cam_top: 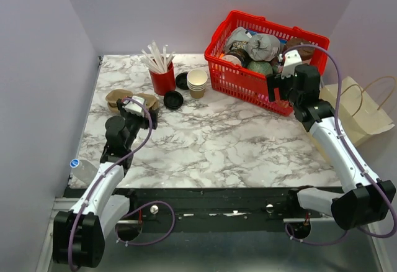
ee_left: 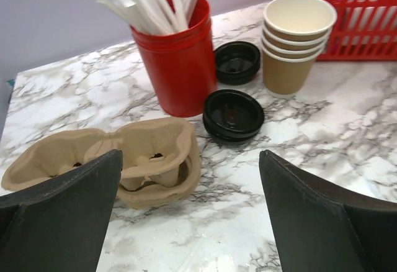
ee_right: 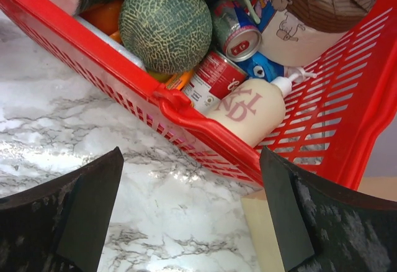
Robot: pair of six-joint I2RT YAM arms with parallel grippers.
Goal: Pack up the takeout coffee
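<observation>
A lone brown kraft takeout cup does not show in any view; only the stack of nested paper cups [ee_left: 291, 42] stands on the marble table [cam_top: 223, 141], also in the top view [cam_top: 197, 82]. Two black round lids [ee_left: 234, 115] [ee_left: 237, 61] lie beside it. A brown pulp cup carrier [ee_left: 149, 160] lies at the left [cam_top: 121, 98]. My left gripper [ee_left: 189, 154] is open and empty, just in front of the carrier [cam_top: 144, 112]. My right gripper [ee_right: 189, 151] is open and empty, by the near right corner of the red basket [ee_right: 186, 107].
A red cup of white straws [ee_left: 180, 61] stands behind the carrier. The red basket [cam_top: 245, 82] holds a melon [ee_right: 164, 23], cans [ee_right: 214, 86], a lotion bottle [ee_right: 248, 110] and a brown-lidded tub [ee_right: 310, 17]. A paper bag [cam_top: 363, 113] stands off the right edge. A plastic bottle [cam_top: 77, 167] stands at front left.
</observation>
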